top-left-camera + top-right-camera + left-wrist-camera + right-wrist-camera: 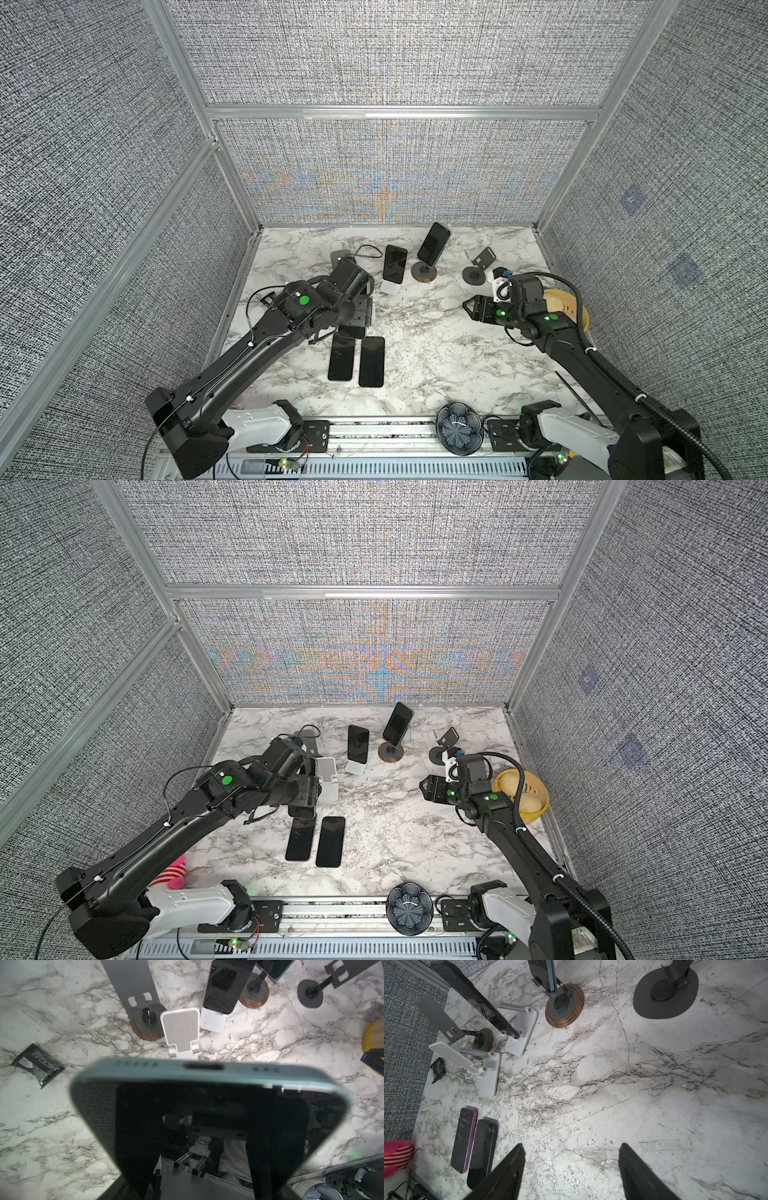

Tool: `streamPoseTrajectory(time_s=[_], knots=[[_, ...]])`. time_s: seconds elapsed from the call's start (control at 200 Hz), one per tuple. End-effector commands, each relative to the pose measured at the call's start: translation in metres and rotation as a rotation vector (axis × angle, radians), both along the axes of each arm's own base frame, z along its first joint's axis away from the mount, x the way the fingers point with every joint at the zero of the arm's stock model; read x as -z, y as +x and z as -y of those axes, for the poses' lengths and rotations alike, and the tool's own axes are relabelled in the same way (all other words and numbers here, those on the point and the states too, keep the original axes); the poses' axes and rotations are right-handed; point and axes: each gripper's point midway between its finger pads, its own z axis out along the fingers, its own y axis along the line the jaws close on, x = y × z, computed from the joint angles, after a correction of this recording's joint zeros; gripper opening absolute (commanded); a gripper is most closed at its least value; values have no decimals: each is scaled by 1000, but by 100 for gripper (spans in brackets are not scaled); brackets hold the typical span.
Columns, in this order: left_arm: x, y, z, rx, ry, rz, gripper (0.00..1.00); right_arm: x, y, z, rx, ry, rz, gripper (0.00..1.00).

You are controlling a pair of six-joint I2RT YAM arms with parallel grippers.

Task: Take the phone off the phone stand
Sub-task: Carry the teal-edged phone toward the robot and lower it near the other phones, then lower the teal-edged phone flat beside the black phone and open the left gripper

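Plainly, the left arm (257, 353) stretched from its base at the near left corner diagonally toward the middle of the desk (436, 365). Its forearm ran long and low, and its wrist was bent over so that the left tool (307, 800) pointed down. That tool was clamped on the teal-edged phone (197, 1105). In the wrist view the phone's port end was foremost, held above the desk and apart from the empty white stand (179, 1032) just beyond it. In both top views only a dark end of the phone showed under the tool, just on the near side of the white stand. It sat over the far end of the left flat phone (341, 357), which lay on the marble beside the right flat phone (371, 361).

The right arm (582, 361) rose from the near right corner and ran along the right side. Its wrist was turned leftward, so the right tool (571, 1167) aimed left and slightly down over bare marble. Its jaws were spread wide with nothing between them, well apart from the phone.

Farther back stood a second white stand (390, 286) carrying a phone, a wood-based stand (424, 272) carrying another, and an empty dark stand (476, 274). A yellow bowl (521, 791) sat behind the right wrist.
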Motion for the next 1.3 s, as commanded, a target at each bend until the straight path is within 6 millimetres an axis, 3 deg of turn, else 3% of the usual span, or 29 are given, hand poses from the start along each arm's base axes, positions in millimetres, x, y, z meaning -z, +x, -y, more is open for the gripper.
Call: streamPoseTrajectory(time_s=[0.0,0.515,0.795,1.295], knots=[[7,-4,16,-6,0,-14,55,-3,-3,-5,-21,25,9,72],[82,-24,93,19,-54,-93,47,-2,-14,-17,-96,48,-24,73],[118,-28,121,51,-28,-153,46,-2,-17,-18,-105,38,-31,73],[170,-34,115,-35,121,-245,47,0,-19,-13,-93,7,-31,73]])
